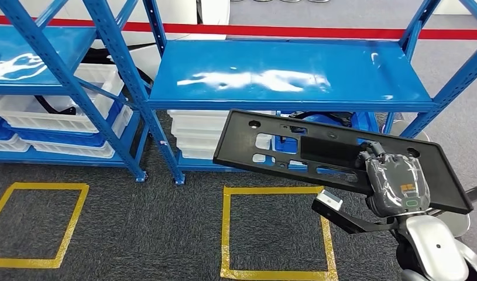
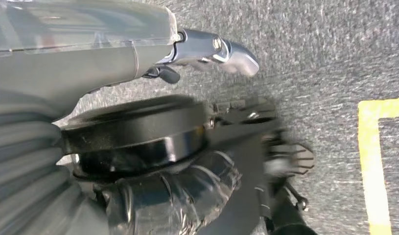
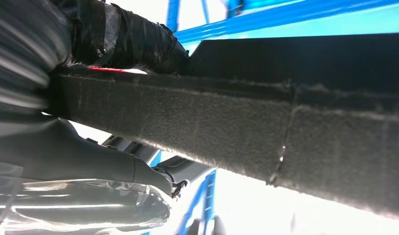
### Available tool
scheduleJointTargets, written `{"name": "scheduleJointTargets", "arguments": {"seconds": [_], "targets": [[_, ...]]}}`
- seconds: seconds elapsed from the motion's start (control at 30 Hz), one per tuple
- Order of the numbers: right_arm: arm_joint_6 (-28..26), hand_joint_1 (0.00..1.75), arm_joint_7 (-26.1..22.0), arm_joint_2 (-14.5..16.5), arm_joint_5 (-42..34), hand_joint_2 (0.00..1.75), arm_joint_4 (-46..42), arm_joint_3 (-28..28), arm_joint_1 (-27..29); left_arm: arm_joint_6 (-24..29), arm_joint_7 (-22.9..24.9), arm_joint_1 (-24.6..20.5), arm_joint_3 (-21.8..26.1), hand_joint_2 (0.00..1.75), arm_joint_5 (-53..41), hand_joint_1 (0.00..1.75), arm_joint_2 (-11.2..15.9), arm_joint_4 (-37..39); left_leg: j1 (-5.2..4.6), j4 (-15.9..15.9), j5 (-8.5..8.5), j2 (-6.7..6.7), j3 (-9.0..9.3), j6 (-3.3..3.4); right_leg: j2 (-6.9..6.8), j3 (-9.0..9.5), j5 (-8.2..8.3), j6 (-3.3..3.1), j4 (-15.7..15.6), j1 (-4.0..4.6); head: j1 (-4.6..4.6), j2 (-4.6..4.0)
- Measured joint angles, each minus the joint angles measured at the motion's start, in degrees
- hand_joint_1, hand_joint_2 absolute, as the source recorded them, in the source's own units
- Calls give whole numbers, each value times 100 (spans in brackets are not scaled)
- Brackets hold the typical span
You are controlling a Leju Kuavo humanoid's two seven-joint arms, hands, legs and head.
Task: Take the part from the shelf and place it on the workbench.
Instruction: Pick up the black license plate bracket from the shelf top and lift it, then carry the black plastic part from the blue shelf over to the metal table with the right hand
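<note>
A long flat black plastic part point(image 1: 318, 149) with several cut-outs hangs in the air in front of the blue shelf point(image 1: 282, 76), below its bare upper board and tilted down to the right. My right hand point(image 1: 397, 184) grips the part near its right end. In the right wrist view the part's dark edge point(image 3: 285, 137) runs between the fingers point(image 3: 138, 39) and the thumb point(image 3: 89, 161). My left hand point(image 2: 138, 49) hangs over grey carpet, its thumb point(image 2: 212, 51) stretched out and nothing in it.
White bins point(image 1: 195, 132) sit stacked on the shelf's lower level behind the part. A second blue shelf point(image 1: 25, 58) with white trays stands to the left. Yellow tape squares point(image 1: 224, 234) mark the grey carpet before both shelves. A red belt runs above the floor behind.
</note>
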Motion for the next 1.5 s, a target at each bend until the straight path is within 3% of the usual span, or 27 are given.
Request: {"name": "scheduleJointTargets", "arguments": {"seconds": [0.03,0.1,0.13,0.2,0.27,0.3,0.33,0.37,0.43,0.5,0.53,0.6,0.67,0.77,0.8,0.87,0.93,1.0,1.03,1.13,1.2,1.27,1.3,1.33,1.4,1.43,1.5], "targets": [[30,175,79,40,51,175,-31,8,19,87,-8,-18,-20,175,-52,0,-36,-22,-23,-192,-27,-4,96,31,-19,-15,55,34,-17,-11,-5,0],[42,175,122,91,81,175,-93,18,44,197,16,-40,-56,175,-86,0,-133,-61,-21,-308,84,0,62,68,-37,-48,136,95,-59,-18,-25,0],[42,175,122,109,82,175,-122,20,47,219,22,-48,-71,175,-87,0,-182,-69,2,-353,161,9,20,99,-24,-100,57,120,-8,-11,-30,0],[55,175,123,135,81,175,-167,21,54,232,29,-60,-96,175,-87,0,-260,-78,59,-411,318,31,-111,136,13,-316,-406,174,471,-15,-27,0],[83,175,123,163,81,175,-192,22,71,227,29,-62,-108,175,-89,0,-309,-96,77,-383,439,35,-294,139,28,-570,-908,235,1315,-39,-26,0],[99,175,123,179,81,175,-201,23,82,223,29,-62,-111,175,-90,0,-328,-108,84,-354,491,37,-390,126,27,-621,-992,259,1628,-49,-26,0],[109,175,123,193,81,175,-208,23,90,219,29,-62,-113,175,-91,0,-348,-115,94,-313,536,38,-492,110,27,-578,-947,278,1748,-55,-26,0],[116,175,123,205,81,175,-218,24,94,216,29,-62,-114,175,-92,0,-367,-121,109,-262,574,39,-594,89,27,-428,-810,296,1646,-61,-27,0],[118,175,123,224,81,175,-246,24,89,215,27,-64,-117,175,-92,0,-398,-126,133,-125,628,33,-786,34,28,143,-581,342,920,-88,-21,0],[121,175,123,245,78,175,-282,21,84,208,22,-69,-125,175,-93,0,-409,-132,128,7,679,23,-930,-35,52,597,-615,310,223,-94,-19,0],[123,175,123,256,74,175,-296,17,85,203,16,-70,-133,175,-100,0,-408,-134,119,42,714,18,-980,-69,63,673,-666,268,75,-87,-17,0],[132,175,129,268,55,175,-316,8,119,197,2,-59,-155,175,-131,0,-402,-138,119,64,771,12,-1035,-138,56,595,-629,150,70,-83,-23,0],[135,175,158,262,13,175,-351,-21,197,198,-14,-42,-183,175,-178,0,-393,-142,126,279,503,14,-1131,-197,38,496,-532,43,71,-92,-31,0],[127,175,210,235,-63,175,-432,-119,356,203,-38,-39,-234,175,-232,0,-390,-159,131,1324,-350,20,-1383,-241,28,303,-358,-31,71,-77,-46,0],[126,175,213,228,-73,175,-451,-149,397,203,-41,-40,-245,175,-241,0,-390,-164,131,1648,-481,20,-1416,-236,30,228,-299,-39,76,-62,-49,0],[131,175,187,224,-59,175,-473,-177,439,196,-37,-42,-253,175,-245,0,-388,-169,123,1769,-361,18,-1233,-183,40,78,-185,-50,86,-22,-51,0],[153,175,145,244,-8,175,-487,-163,423,170,-28,-49,-253,175,-231,0,-368,-168,76,1105,-78,11,-683,-48,57,-36,-81,-53,89,13,-52,0],[199,175,127,290,49,175,-498,-142,382,144,-8,-71,-253,175,-213,0,-324,-168,2,227,-49,12,-87,88,60,-92,21,-24,82,30,-49,0],[220,175,127,313,68,175,-500,-131,357,137,6,-83,-253,175,-207,0,-302,-168,-33,-45,-70,10,74,116,53,-102,78,3,64,18,-49,0],[241,175,130,358,74,175,-503,-95,292,131,41,-94,-256,175,-205,0,-289,-175,-32,-265,71,8,71,123,42,-143,161,104,11,-4,-62,0],[241,175,143,366,60,175,-506,-84,268,138,43,-90,-257,175,-205,0,-305,-185,20,-312,228,22,-56,158,50,-290,-217,165,320,2,-55,0],[241,175,154,366,38,175,-508,-78,252,155,28,-86,-257,175,-203,0,-340,-188,37,-284,365,31,-254,180,50,-514,-811,223,1089,-23,-51,0],[241,175,156,367,24,175,-508,-72,248,161,20,-84,-257,175,-201,0,-357,-188,43,-259,431,34,-366,174,49,-592,-973,250,1479,-37,-52,0],[241,175,155,367,9,175,-508,-61,245,164,13,-81,-257,175,-201,0,-367,-188,51,-225,496,26,-487,159,49,-605,-986,275,1745,-49,-53,0],[242,175,155,369,-29,175,-508,-36,224,163,10,-76,-259,175,-201,0,-373,-189,82,-123,609,-16,-744,104,63,-349,-694,310,1690,-70,-54,0],[244,175,155,371,-44,175,-509,-26,210,163,10,-76,-260,175,-201,0,-375,-189,97,-55,657,-48,-867,68,117,-78,-574,322,1387,-88,-54,0],[250,175,156,373,-62,175,-515,-20,184,170,6,-87,-263,175,-203,0,-376,-189,98,84,740,-114,-1073,0,274,532,-658,294,557,-111,-56,0]]}}
